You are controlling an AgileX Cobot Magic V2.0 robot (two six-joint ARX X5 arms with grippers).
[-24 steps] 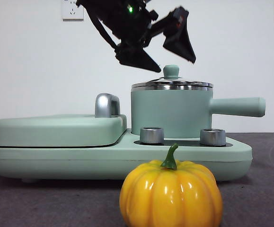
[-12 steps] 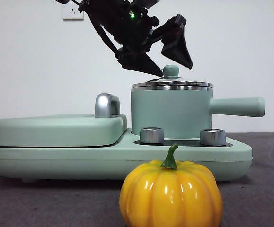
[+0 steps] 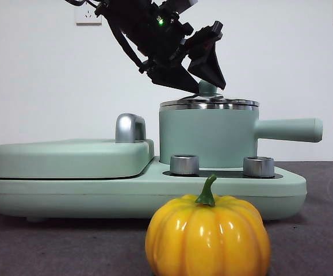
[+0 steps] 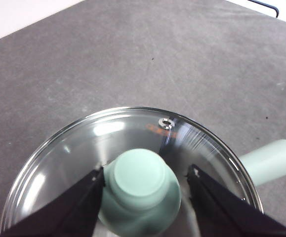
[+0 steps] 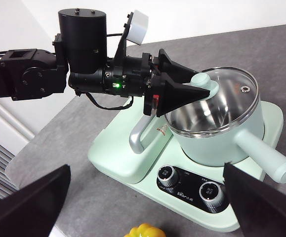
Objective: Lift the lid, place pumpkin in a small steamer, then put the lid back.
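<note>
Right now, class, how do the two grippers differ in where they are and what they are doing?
The left gripper sits low over the small steamer, jaws open either side of the lid knob; the right gripper waits high above the table, near nothing. The left's gap is narrow; the right's is wide. Both are open, with black jaws.

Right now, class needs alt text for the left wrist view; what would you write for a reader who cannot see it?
The left gripper is open around the green knob of a glass lid, one jaw on each side. The lid sits on a pot whose green handle pokes out over a grey table.
</note>
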